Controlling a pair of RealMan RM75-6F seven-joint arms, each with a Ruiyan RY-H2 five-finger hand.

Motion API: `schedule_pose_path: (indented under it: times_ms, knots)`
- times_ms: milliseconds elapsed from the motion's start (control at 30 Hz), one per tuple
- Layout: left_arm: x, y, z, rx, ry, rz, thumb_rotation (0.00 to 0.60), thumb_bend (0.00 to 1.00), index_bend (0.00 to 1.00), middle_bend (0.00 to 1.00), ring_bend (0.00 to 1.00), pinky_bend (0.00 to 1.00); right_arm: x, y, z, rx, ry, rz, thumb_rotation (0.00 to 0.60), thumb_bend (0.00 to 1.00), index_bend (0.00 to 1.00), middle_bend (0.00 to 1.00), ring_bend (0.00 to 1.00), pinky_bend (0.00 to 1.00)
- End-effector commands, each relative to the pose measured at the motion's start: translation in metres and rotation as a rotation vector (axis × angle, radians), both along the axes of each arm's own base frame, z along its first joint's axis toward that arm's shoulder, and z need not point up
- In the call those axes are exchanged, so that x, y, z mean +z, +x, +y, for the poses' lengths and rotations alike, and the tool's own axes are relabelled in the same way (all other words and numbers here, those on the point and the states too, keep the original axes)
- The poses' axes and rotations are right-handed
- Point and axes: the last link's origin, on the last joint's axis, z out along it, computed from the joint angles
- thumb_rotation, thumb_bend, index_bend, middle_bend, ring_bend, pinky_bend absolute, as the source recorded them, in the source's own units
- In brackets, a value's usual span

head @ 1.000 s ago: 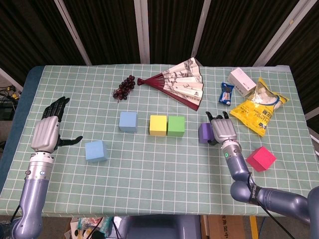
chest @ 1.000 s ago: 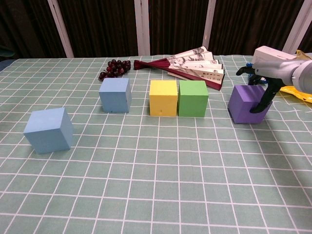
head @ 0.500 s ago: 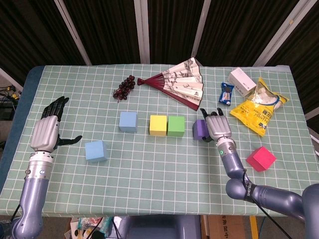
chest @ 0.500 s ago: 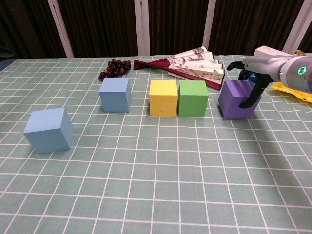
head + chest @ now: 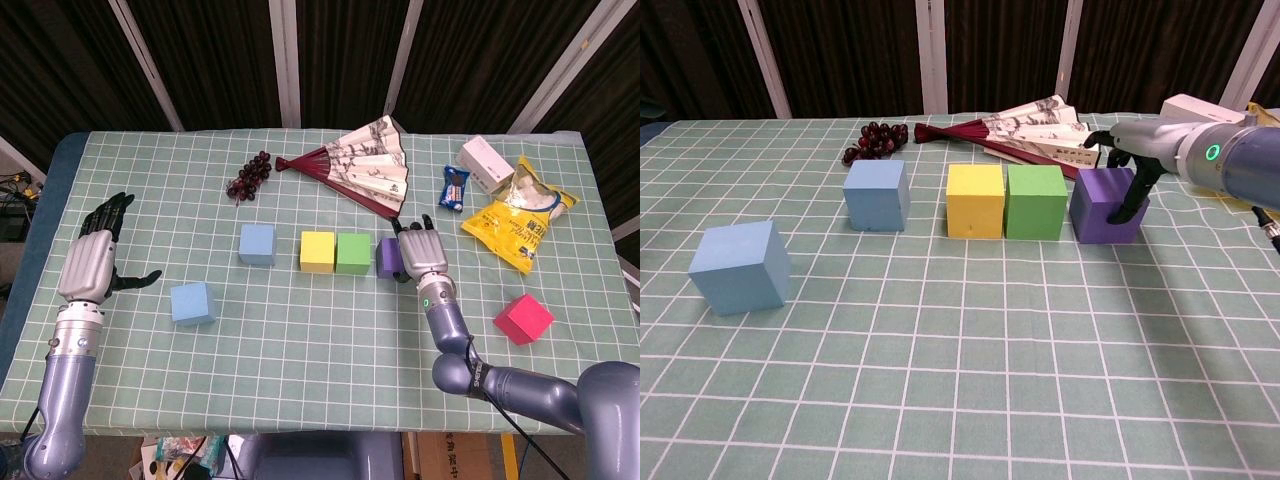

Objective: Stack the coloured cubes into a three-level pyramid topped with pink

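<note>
Right hand (image 5: 1130, 170) grips the purple cube (image 5: 1102, 208), green cube (image 5: 1035, 201) just beside it. Left hand (image 5: 92, 262) open, holding nothing.

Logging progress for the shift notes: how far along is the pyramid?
Early. Done: yellow cube and green cube sit side by side. In hand: the right hand holds the purple cube just beside green. Left: both blue cubes and the pink cube; nothing is stacked.

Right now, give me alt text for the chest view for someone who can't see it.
The right hand grips a purple cube beside the green cube and yellow cube on a green checked table. Two blue cubes sit further left.
</note>
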Motion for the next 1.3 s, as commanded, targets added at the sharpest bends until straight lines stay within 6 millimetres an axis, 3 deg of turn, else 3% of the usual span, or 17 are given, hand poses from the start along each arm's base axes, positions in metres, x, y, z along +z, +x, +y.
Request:
schedule_pose_path:
  times_ms: [33,1300]
  knots:
    - [0.000,-0.001,0.001,0.002,-0.003,0.000,0.600,0.11,0.00,0.00,0.00,0.00,-0.002,0.003,-0.002,-0.003,-0.009,0.002,0.600,0.24,0.00,0.40,0.20,0.00]
    - [0.000,-0.002,0.001,0.007,-0.006,-0.006,0.600,0.11,0.00,0.00,0.00,0.00,-0.013,0.014,-0.001,-0.019,-0.026,0.017,0.600,0.24,0.00,0.40,0.20,0.00]
